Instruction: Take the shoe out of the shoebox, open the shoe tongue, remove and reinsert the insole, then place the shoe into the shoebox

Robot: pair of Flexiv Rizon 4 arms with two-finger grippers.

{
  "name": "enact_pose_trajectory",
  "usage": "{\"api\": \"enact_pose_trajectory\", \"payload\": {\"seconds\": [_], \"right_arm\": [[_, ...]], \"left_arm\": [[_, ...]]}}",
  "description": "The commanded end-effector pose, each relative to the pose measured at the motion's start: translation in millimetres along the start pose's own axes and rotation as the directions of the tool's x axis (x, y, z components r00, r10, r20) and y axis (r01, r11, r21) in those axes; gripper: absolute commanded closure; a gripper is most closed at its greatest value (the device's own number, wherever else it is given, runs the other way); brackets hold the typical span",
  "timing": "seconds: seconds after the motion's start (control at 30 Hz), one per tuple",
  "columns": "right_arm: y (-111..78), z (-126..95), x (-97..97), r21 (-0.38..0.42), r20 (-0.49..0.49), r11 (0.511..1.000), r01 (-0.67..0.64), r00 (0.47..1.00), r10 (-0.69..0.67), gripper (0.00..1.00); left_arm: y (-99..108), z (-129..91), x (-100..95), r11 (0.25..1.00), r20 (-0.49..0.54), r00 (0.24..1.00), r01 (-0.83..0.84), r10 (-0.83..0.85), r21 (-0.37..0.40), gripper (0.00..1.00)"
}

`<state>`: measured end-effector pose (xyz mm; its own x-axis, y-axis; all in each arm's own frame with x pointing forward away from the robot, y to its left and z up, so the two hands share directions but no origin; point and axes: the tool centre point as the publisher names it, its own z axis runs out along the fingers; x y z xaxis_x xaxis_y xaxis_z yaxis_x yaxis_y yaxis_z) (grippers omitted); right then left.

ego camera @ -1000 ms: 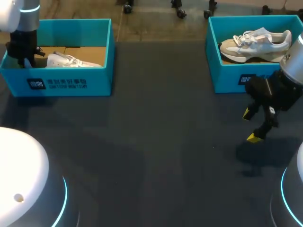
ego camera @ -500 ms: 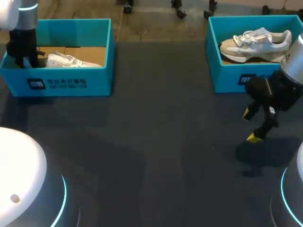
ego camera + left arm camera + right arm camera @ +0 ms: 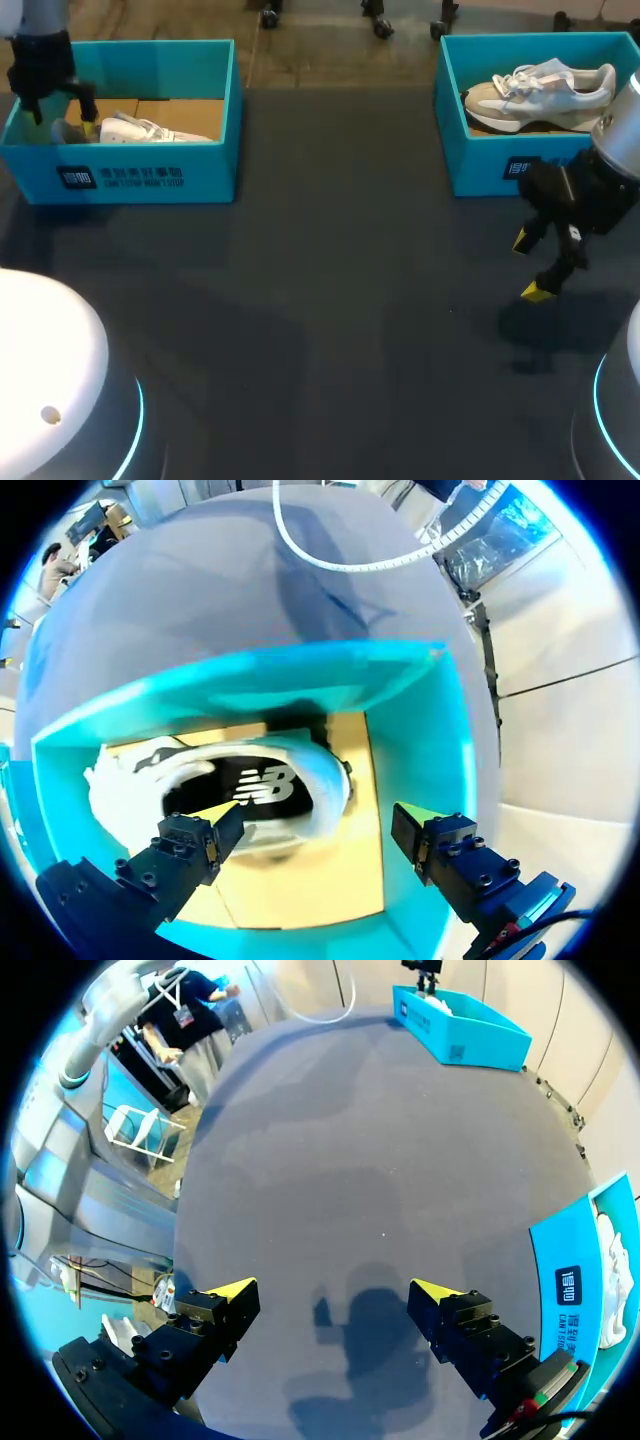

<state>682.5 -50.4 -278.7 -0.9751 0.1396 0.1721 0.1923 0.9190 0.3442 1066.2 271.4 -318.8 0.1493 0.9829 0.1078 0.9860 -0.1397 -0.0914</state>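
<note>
Teal shoebox (image 3: 425,720) walls around shoe (image 3: 322,788)

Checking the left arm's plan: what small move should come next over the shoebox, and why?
Probably lift the open left gripper away from the white shoe: it lies in the shoebox, no longer gripped, under the spread fingers.

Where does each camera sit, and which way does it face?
Head view: above and behind the robot, facing down on the table; the left arm and right arm enter from the sides.
Left wrist view: on the left wrist, facing down into the left box at the shoe; the open left pincer shows.
Right wrist view: on the right wrist, facing the table top; the open right pincer shows.
Shared: head and left wrist views both show the left box and its shoe.
</note>
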Motion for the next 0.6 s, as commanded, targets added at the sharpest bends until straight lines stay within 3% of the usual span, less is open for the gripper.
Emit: {"api": "enact_pose_trajectory", "payload": {"seconds": [0.03,0.33,0.6], "right_arm": [[-0.2,0,0.3,0.001,0.0,1.0,0.0,1.0,0.0,0.0],[-0.2,0,0.3,0.001,0.0,1.0,0.0,1.0,0.0,0.0],[-0.2,0,0.3,0.001,0.0,1.0,0.0,1.0,0.0,0.0]], "left_arm": [[-18,-31,2.1,1.0,-0.007,1.0,0.012,-0.013,-0.024,0.0],[-49,-81,4.3,0.999,-0.004,1.0,0.024,-0.024,-0.037,0.0],[-71,-102,10.6,0.999,0.012,0.999,0.036,-0.036,-0.035,0.0]]}}
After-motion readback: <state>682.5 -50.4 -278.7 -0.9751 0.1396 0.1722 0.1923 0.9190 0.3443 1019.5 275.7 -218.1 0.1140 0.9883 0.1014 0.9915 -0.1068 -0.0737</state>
